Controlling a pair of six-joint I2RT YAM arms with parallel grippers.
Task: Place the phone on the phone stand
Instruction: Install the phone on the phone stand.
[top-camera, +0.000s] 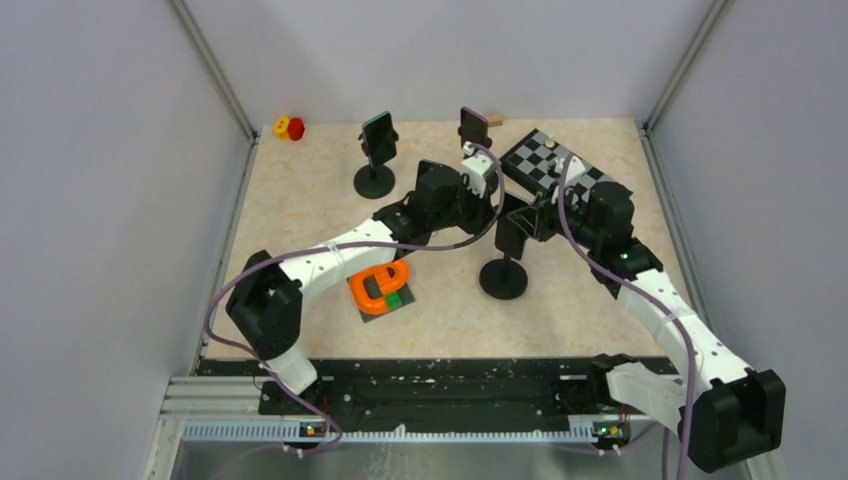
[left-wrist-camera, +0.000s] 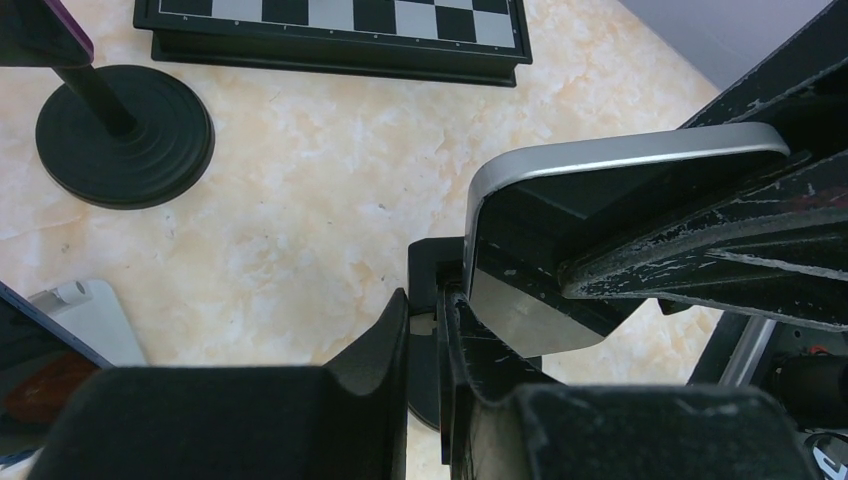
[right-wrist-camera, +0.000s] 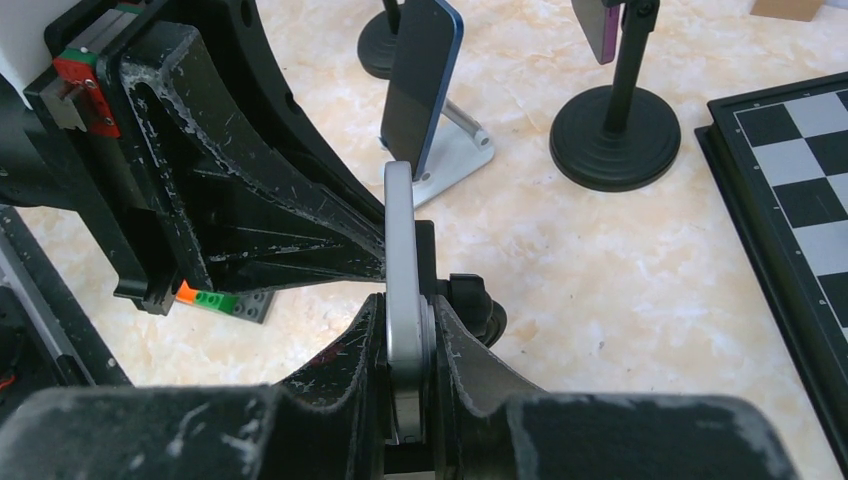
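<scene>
I have the right jaws pinching the silver-edged phone edge-on, holding it upright just above the black phone stand in the middle of the counter. The left jaws sit drawn almost together about a black part of that stand's cradle, right against the phone; I cannot tell whether they actually bite on it. A chessboard lies behind, near the right arm.
</scene>
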